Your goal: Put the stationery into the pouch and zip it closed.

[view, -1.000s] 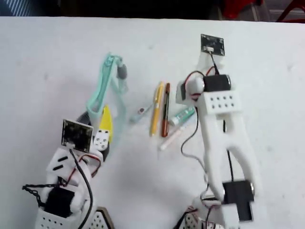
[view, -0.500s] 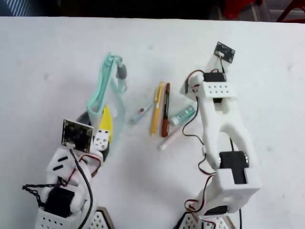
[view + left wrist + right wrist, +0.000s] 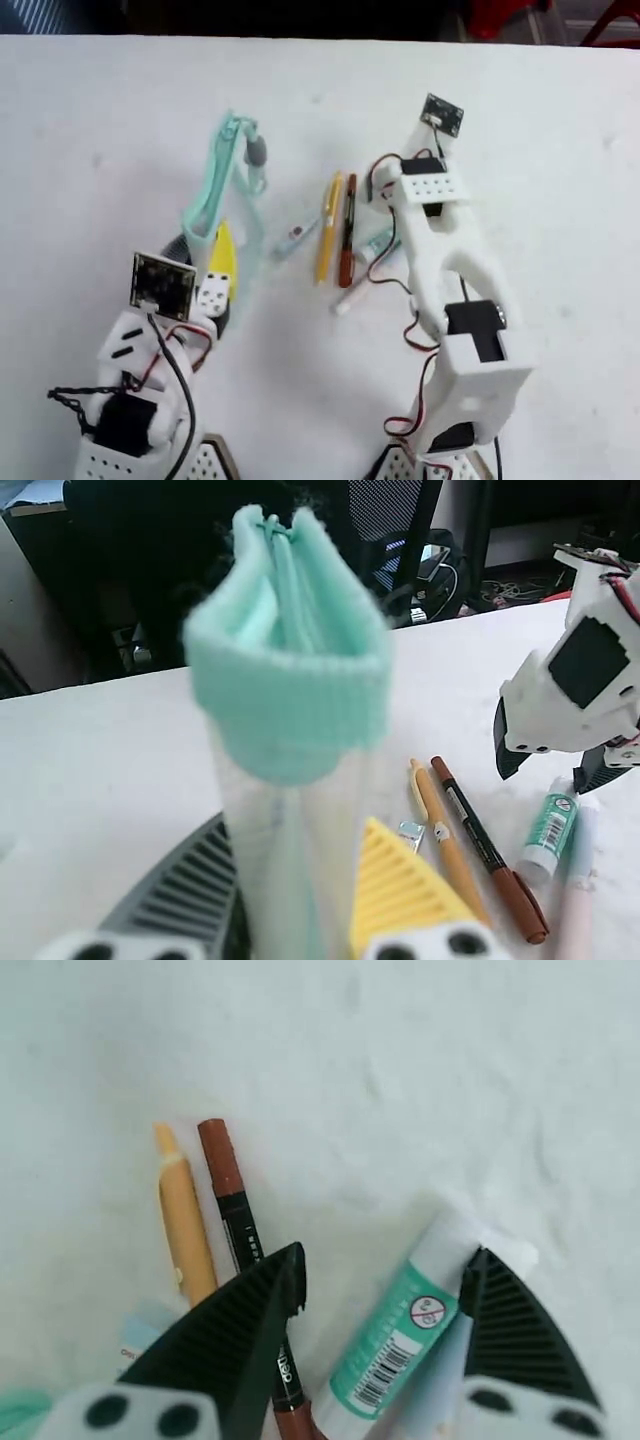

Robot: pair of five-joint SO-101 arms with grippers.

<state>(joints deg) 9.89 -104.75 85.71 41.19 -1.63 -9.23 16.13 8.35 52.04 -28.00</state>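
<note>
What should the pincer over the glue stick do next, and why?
Probably close the right pincer. It is open, one finger either side of the green and white glue stick on the white table, and the left pincer holds the mint green pouch.

The mint-green pouch [image 3: 222, 190] with clear sides stands upright in the left pincer. To its right, close together, lie a yellow pen [image 3: 328, 228], a brown marker [image 3: 348, 230], a green-white glue stick [image 3: 395, 1345] and a pale pink pen [image 3: 352, 293].
</note>
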